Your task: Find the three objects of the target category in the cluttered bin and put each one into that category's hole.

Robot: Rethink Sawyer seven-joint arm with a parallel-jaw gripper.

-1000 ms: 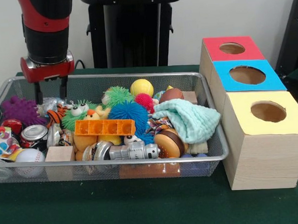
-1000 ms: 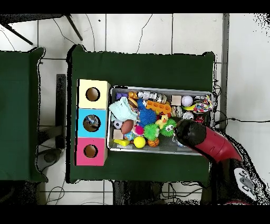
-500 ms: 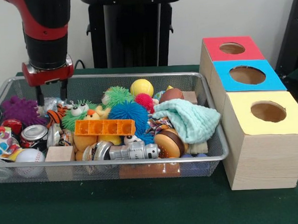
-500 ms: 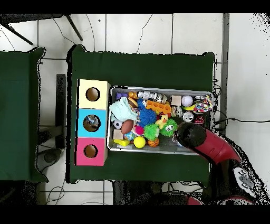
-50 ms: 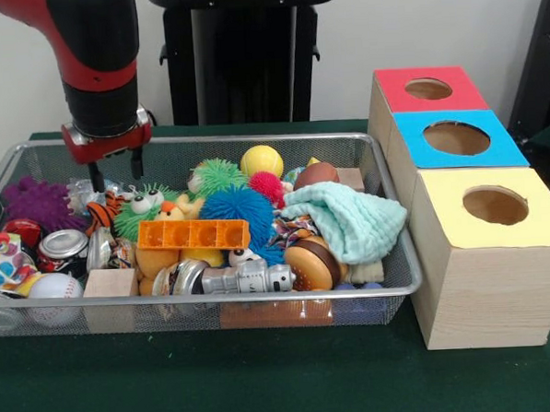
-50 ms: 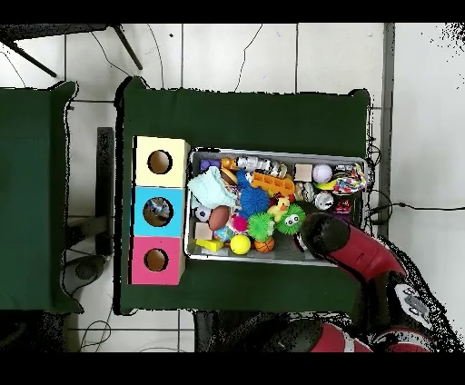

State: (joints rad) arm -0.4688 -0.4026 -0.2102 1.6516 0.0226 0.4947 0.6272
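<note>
Front view first: the gripper (image 5: 114, 168) hangs over the far left of the wire bin (image 5: 262, 304), its two short fingers apart with nothing between them, just above the green googly-eyed toy (image 5: 139, 211) and the little tiger figure (image 5: 100, 215). Which category is wanted can't be read here, so the targets stay somewhere in that heap; the red (image 5: 428, 88), blue (image 5: 456, 137) and yellow (image 5: 494, 205) holes wait off to the side. Overhead, the arm (image 6: 354, 254) covers the gripper completely, near the bin's edge. The risk: toys are packed so tight that descending fingers may snag a neighbour or the mesh wall.
</note>
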